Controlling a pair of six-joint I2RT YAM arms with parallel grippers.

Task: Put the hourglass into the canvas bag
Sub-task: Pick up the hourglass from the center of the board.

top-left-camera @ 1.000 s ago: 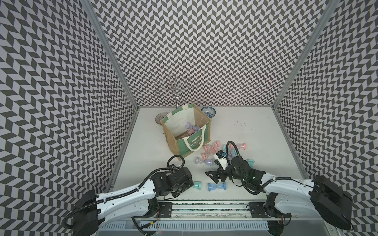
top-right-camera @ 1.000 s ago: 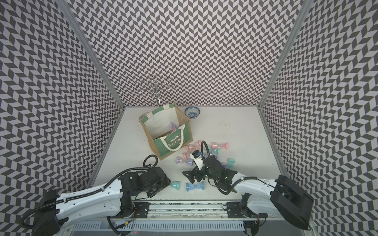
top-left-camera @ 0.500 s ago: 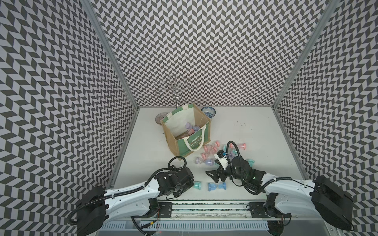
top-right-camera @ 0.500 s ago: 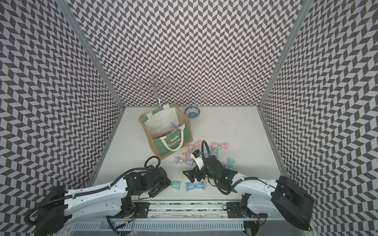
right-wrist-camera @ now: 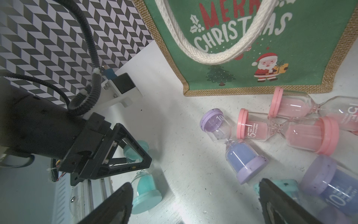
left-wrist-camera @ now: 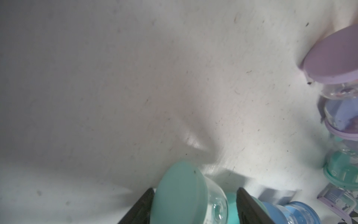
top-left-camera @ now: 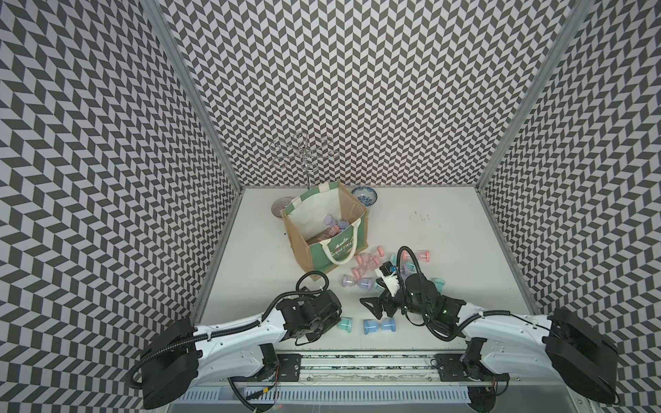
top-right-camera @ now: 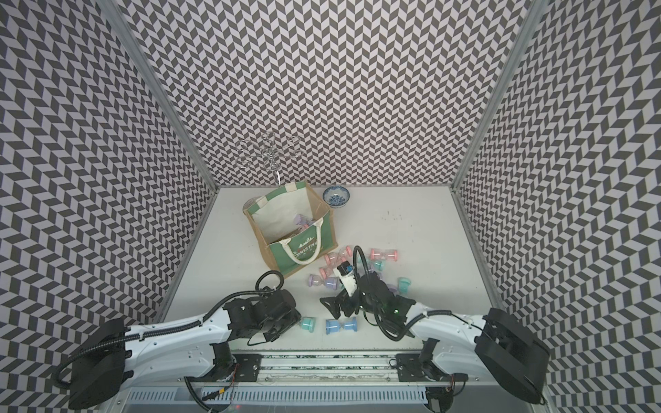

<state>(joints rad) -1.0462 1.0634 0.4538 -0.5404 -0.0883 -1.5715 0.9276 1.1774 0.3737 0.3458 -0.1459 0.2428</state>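
left hand point(left-wrist-camera: 195, 199) astride the teal hourglass point(right-wrist-camera: 145, 186), right hand point(right-wrist-camera: 194, 183) agape

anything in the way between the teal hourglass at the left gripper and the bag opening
Nothing visible lies between the teal hourglass and the canvas bag. Only the bag's own near wall faces it, and the purple hourglass lies off to one side.

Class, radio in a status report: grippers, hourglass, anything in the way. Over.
Left gripper open, fingers astride the teal hourglass. Right gripper open, empty. Canvas bag upright, mouth open. Blue hourglass close beside the teal one.
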